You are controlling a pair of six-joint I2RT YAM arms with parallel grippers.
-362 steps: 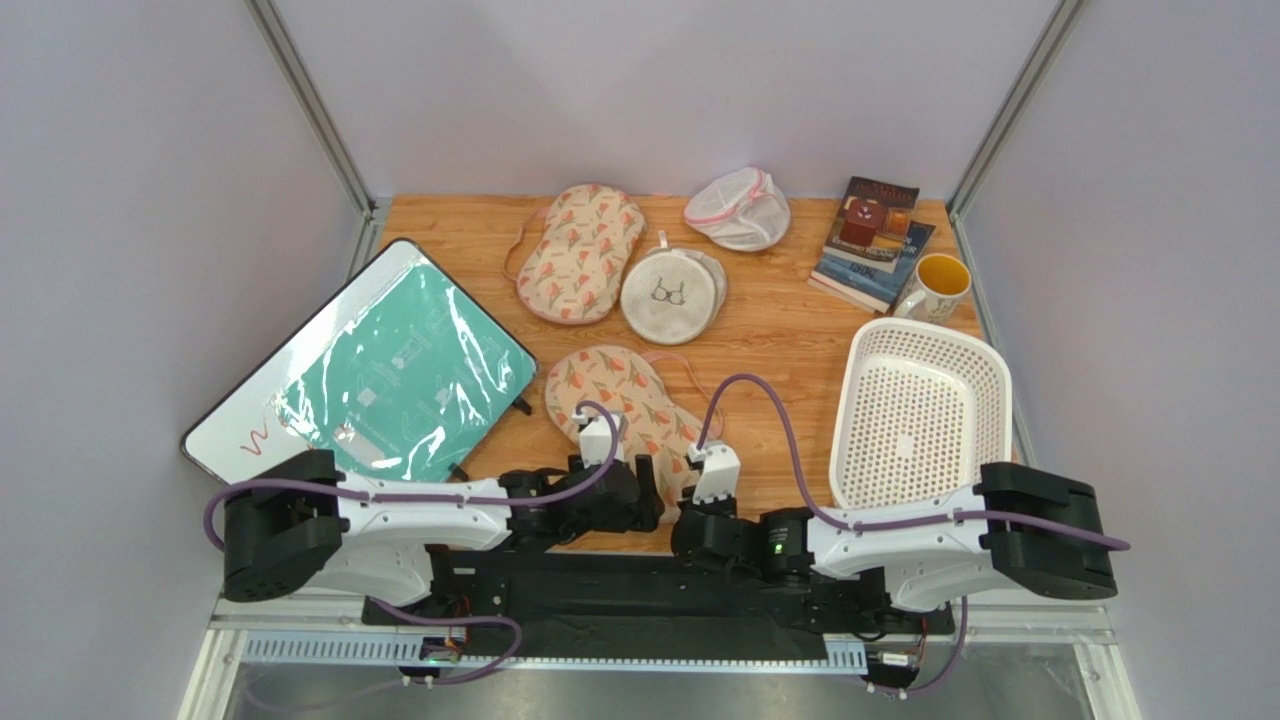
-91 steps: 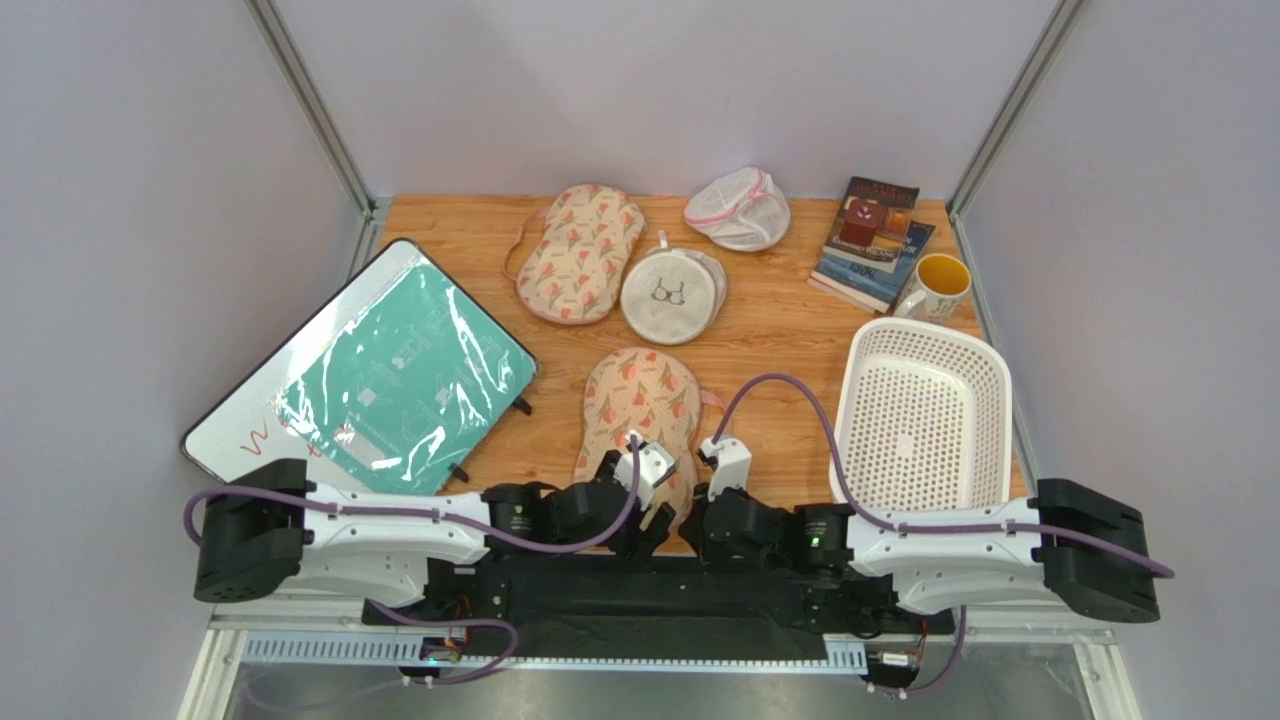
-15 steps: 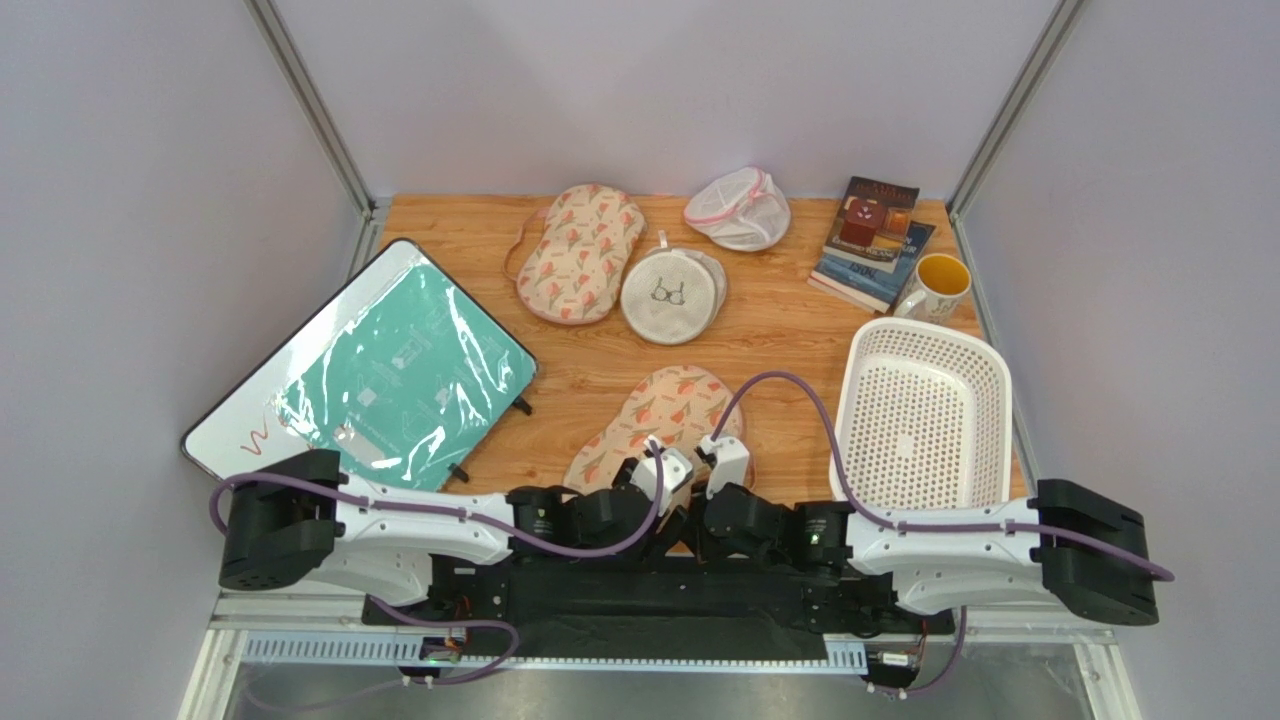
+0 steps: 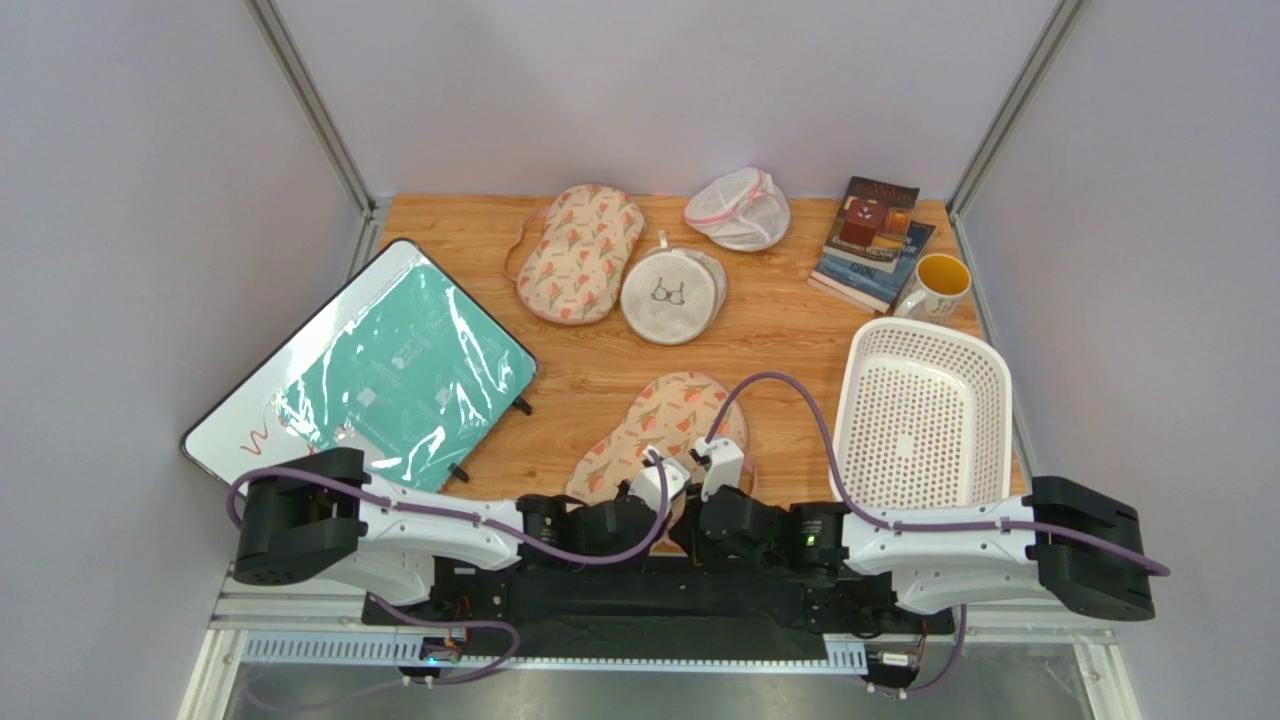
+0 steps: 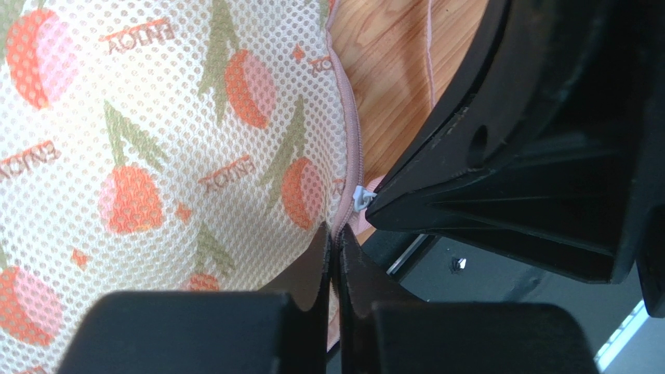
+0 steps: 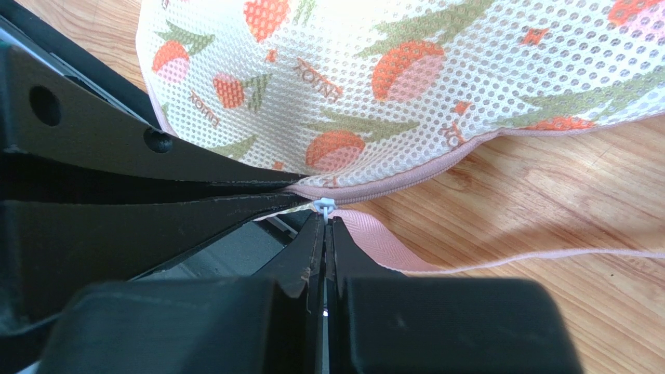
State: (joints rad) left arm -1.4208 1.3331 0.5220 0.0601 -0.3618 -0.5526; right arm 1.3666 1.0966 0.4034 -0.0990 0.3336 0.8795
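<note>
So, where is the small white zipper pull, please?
Right wrist view: the zipper pull sits at the right gripper's shut tips, on the printed mesh bag's pink edge.

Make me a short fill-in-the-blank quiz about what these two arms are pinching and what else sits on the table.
1. The left gripper pinches the edge of the printed mesh bag and the right gripper pinches its zipper pull; the zipper tape is ____.
2. Counting that one, ____ bags bear this orange print.
3. The mug beside the books is ____ inside.
Missing words: pink; two; yellow.
</note>
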